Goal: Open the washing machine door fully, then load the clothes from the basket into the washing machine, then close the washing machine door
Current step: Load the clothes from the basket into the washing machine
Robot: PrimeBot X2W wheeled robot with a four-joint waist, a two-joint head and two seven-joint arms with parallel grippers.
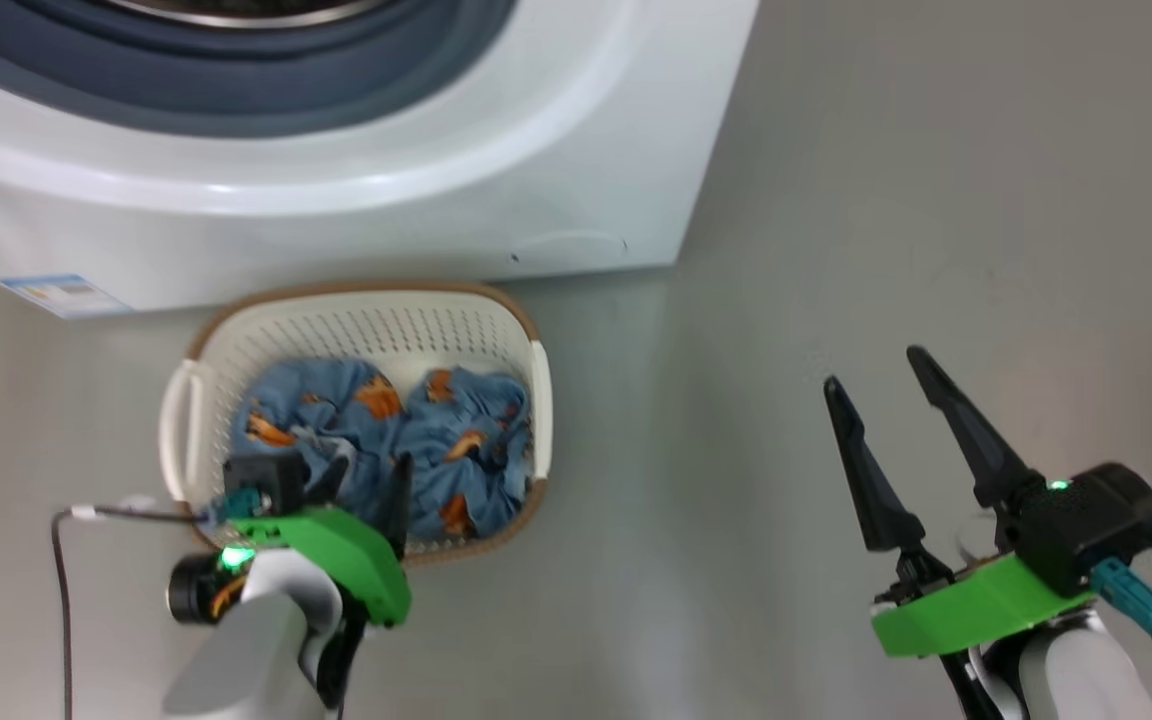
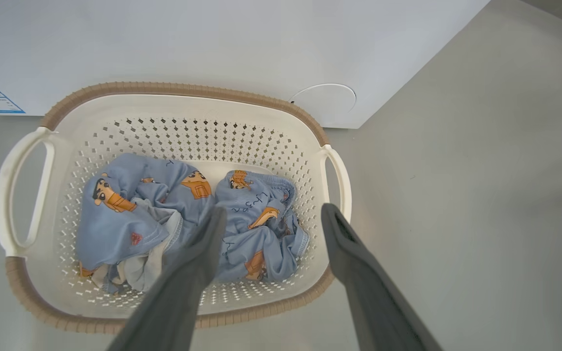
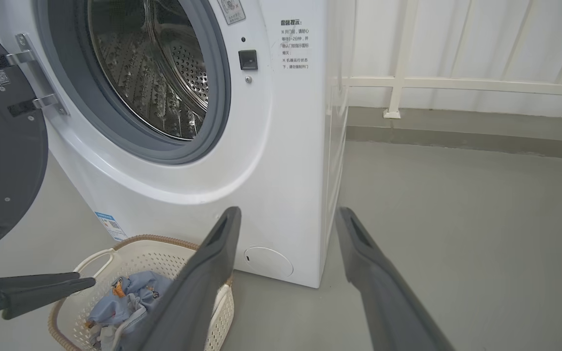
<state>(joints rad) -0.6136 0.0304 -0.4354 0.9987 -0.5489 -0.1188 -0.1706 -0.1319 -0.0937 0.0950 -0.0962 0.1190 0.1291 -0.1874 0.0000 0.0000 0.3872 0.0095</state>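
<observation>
The washing machine (image 3: 271, 146) stands with its steel drum (image 3: 154, 73) exposed, and the washing machine door (image 3: 3, 161) is swung out to the left. The cream basket (image 1: 356, 310) sits on the floor against the machine's front. Inside it lie the clothes (image 1: 456, 440), a light blue bundle with orange figures. My left gripper (image 1: 366, 485) hangs open above the basket's near right part, its fingers straddling the right side of the clothes (image 2: 130, 219) without touching them. My right gripper (image 1: 873, 370) is open and empty over bare floor to the right of the basket (image 3: 139, 248).
Grey floor (image 1: 836, 200) spreads to the right of the machine. A black cable (image 1: 61, 580) trails from my left wrist. A round flap (image 2: 325, 102) sits low on the machine front, and a white railing (image 3: 456, 83) lines the back wall.
</observation>
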